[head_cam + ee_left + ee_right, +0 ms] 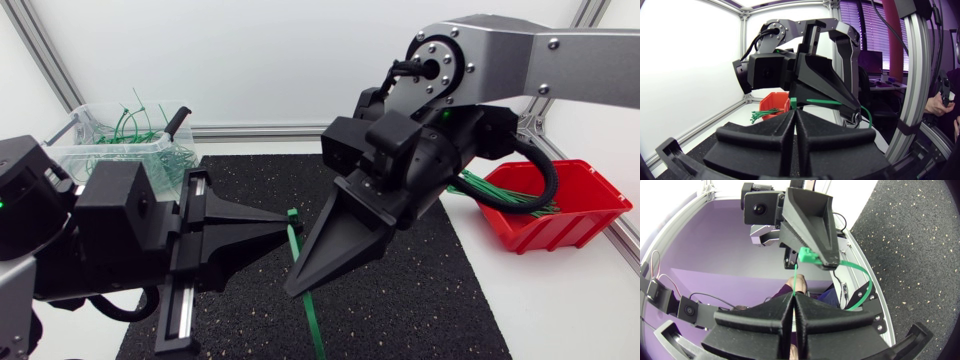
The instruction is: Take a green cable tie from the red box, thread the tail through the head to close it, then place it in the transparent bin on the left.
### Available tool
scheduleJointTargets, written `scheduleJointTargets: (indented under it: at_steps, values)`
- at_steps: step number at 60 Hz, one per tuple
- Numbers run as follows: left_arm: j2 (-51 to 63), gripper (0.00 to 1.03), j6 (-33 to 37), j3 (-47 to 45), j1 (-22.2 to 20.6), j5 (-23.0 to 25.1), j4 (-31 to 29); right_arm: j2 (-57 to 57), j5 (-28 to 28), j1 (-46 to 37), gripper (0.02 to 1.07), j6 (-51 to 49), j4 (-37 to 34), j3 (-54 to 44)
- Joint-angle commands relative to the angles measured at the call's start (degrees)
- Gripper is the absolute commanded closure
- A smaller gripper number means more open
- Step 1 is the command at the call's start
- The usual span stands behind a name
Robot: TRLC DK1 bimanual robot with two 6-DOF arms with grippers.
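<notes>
Two shut grippers meet at the head view's lower middle, left gripper (283,222) and right gripper (297,286) both pinching the green cable tie (309,312). Left wrist view shows its head just ahead of the left gripper. Right wrist view shows its strap between the right one's closed fingers.

The bin (170,165) sits far left, the box (560,230) far right (mat (400,300) between them).

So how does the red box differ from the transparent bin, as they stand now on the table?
The red box is opaque and sits at the right; the transparent bin is see-through and sits at the left. In the red box the green cable ties lie straight in a bundle; in the transparent bin they are curled and tangled. Both are open on top and hold the same kind of tie.
</notes>
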Motion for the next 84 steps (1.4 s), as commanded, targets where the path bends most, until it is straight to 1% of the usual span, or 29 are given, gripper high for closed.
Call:
scheduleJointTargets:
  at_steps: [1,36,63,84]
  values:
    - [0.48,1.00,-0.46,1.26,0.66,-0.20,1.10,2.23,-0.88,0.47,1.01,-0.48,-1.34,0.64]
    - [-0.05,1.00,-0.19,0.55,-0.13,-0.20,1.19,0.47,-1.23,-2.43,1.01,-1.98,-1.70,0.73]
    - [-0.05,1.00,-0.10,0.38,-0.92,-0.29,1.10,0.56,-1.23,-2.43,1.01,-1.98,-1.78,1.25]
    - [-1.63,1.00,0.42,-0.50,-2.86,-0.55,0.93,1.52,-1.32,-3.22,1.01,-2.15,-1.70,1.78]
